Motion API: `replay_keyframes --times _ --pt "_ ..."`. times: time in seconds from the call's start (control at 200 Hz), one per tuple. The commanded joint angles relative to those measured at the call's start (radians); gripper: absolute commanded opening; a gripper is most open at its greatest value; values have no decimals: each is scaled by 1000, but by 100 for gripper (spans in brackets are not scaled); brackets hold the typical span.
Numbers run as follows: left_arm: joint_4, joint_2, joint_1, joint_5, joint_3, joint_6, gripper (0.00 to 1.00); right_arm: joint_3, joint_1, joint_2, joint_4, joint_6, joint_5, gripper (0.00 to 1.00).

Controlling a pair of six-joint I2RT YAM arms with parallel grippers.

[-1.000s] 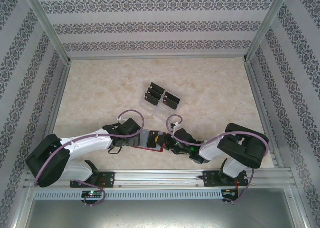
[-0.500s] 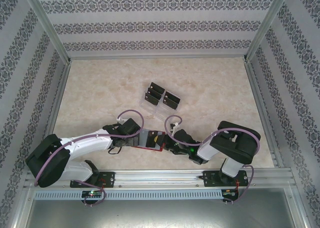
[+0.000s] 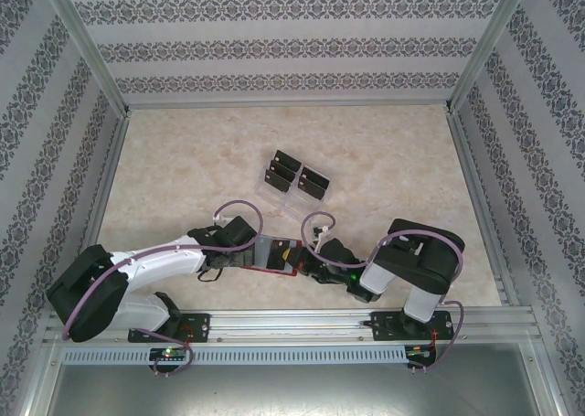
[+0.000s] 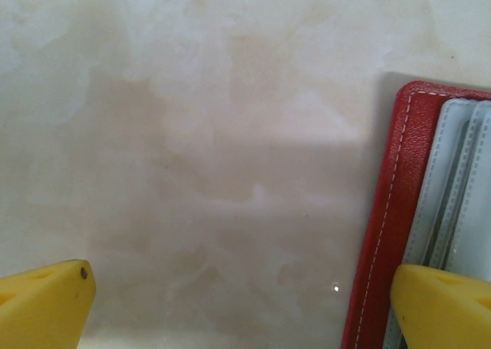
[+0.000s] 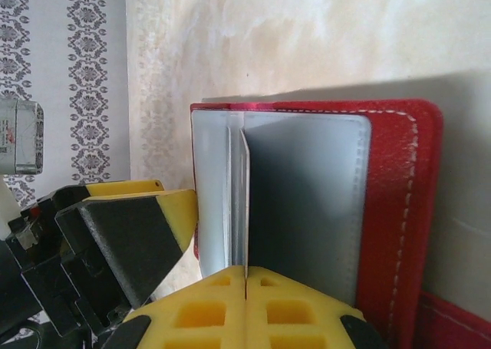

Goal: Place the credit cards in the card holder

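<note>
Your right gripper [image 5: 245,278] has its two yellow pads pressed together on a thin flat card [image 5: 245,203]. You see the card edge-on, so its face cannot be made out. It stands upright just ahead of the fingertips, with its far end among the grey pockets of the small red leather-like folding wallet [image 5: 395,211]. The wallet lies open and flat on the pale marbled table [image 5: 322,34].

Your left gripper [image 4: 239,291] is spread wide. One yellow fingertip [image 4: 441,303] sits over the wallet's stitched red edge and grey pockets, though you cannot tell whether it presses down. The other is over bare table off to the side. From the right wrist, that left-arm finger shows just beside the wallet's pocket side.

From above, the wallet lies between the two grippers. Well beyond both of them, a clear plastic compartment tray [image 3: 291,199] holds the other small black rectangular cards [image 3: 289,158], which stand in its slots.
</note>
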Motion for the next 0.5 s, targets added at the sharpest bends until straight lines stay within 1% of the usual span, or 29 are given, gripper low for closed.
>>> replay_keyframes --times 0.0,0.05,0.125,0.495 --pt "-39 14 -13 -14 -36 -12 100 -13 2 59 132 26 8 0" --pt "-38 15 -13 -14 -38 -12 100 -14 2 86 169 35 5 0" --pt "-39 15 -13 -13 -39 -13 100 -10 2 95 170 29 -8 0" --pt "-41 13 -15 -20 -42 -19 100 -19 -24 52 166 3 -33 0"
